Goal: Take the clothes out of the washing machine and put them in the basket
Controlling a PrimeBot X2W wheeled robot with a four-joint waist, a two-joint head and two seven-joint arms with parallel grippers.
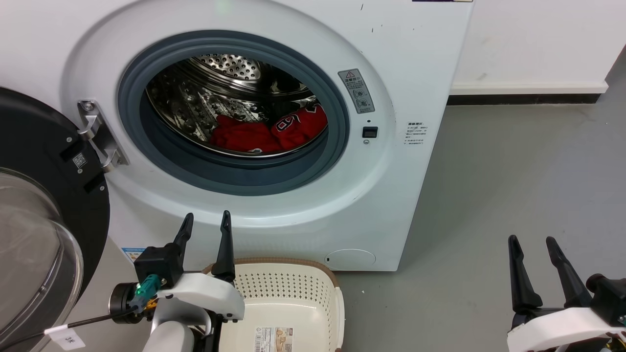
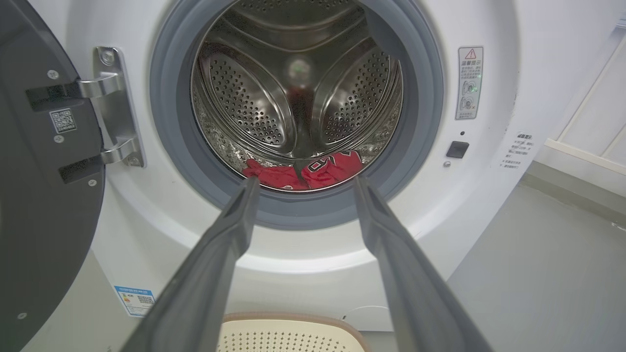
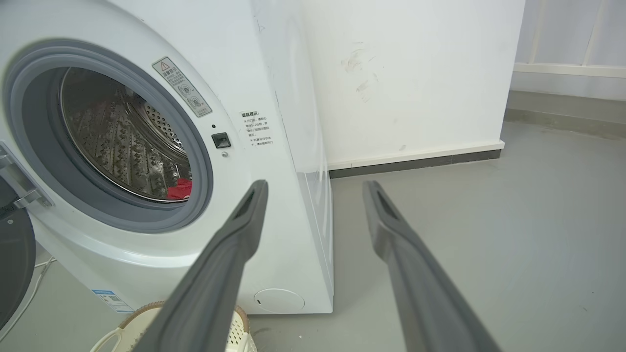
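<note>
Since both red clothes (image 1: 266, 133) lie low in the drum (image 1: 195, 98), close behind its near lip, the step in hand looks like the first reach. The left gripper (image 1: 207, 215) hangs empty with its fingers spread. It is in front of the washer (image 1: 406, 63), below the porthole and over the basket's (image 1: 293, 261) left rim. In its wrist view the fingers already frame the cloth, so a straight run in through the middle of the opening should do. It should keep off the grey seal (image 1: 230, 182) and dip only once past it. I would pinch a thick fold of one garment, not both, then lift it over the seal before drawing back, as loose fabric may snag there. The door (image 1: 44, 161) stands swung open at the left, and the arm should stay clear of it. The right gripper (image 1: 531, 240), also spread and empty, waits well to the right over bare floor.

The drum holds the plainer piece (image 1: 239, 137) on the left, touching the lettered jersey (image 1: 301, 124) on the right. The basket sits on the floor just near of the washer. The part of its bottom that shows carries a label (image 1: 274, 339) and no cloth.
</note>
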